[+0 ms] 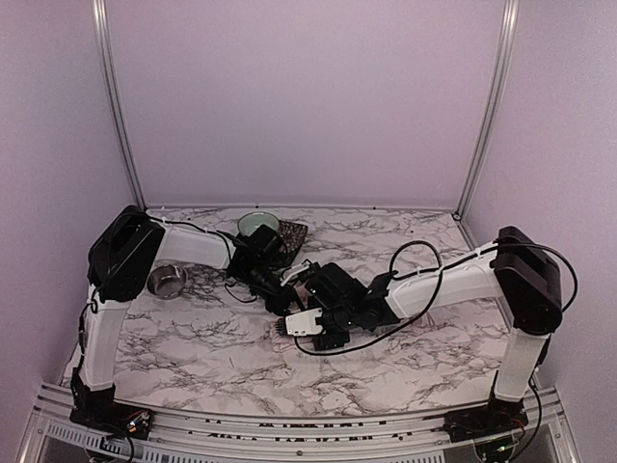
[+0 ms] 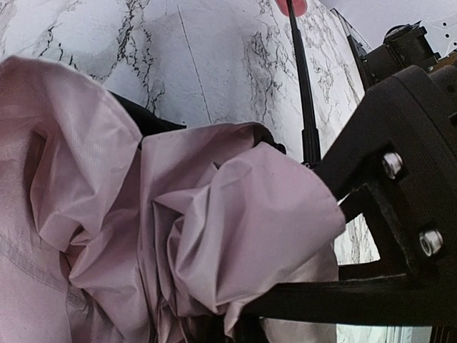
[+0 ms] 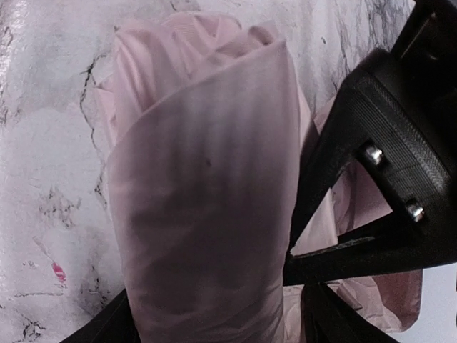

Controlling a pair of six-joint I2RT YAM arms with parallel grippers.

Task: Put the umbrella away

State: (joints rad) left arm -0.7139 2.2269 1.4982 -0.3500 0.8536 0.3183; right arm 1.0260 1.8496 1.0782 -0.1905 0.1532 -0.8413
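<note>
The umbrella (image 2: pixel 214 214) lies on the marble table (image 1: pixel 193 338), its pale pink fabric crumpled. A thin black shaft (image 2: pixel 303 93) runs away to the reddish handle (image 2: pixel 293 6) at the top edge. My left gripper (image 2: pixel 235 307) is shut on a bunch of the fabric. My right gripper (image 3: pixel 207 286) stands wide, with a rolled fold of the umbrella (image 3: pixel 207 179) filling the gap between its fingers. In the top view, the left gripper (image 1: pixel 265 275) and right gripper (image 1: pixel 313 294) meet at mid-table and hide nearly all of the umbrella (image 1: pixel 306 287).
A green bowl (image 1: pixel 258 224) rests on a dark mat (image 1: pixel 289 241) at the back, just behind the left gripper. A small metal bowl (image 1: pixel 167 281) sits by the left arm. Black cables loop over the table by the right arm.
</note>
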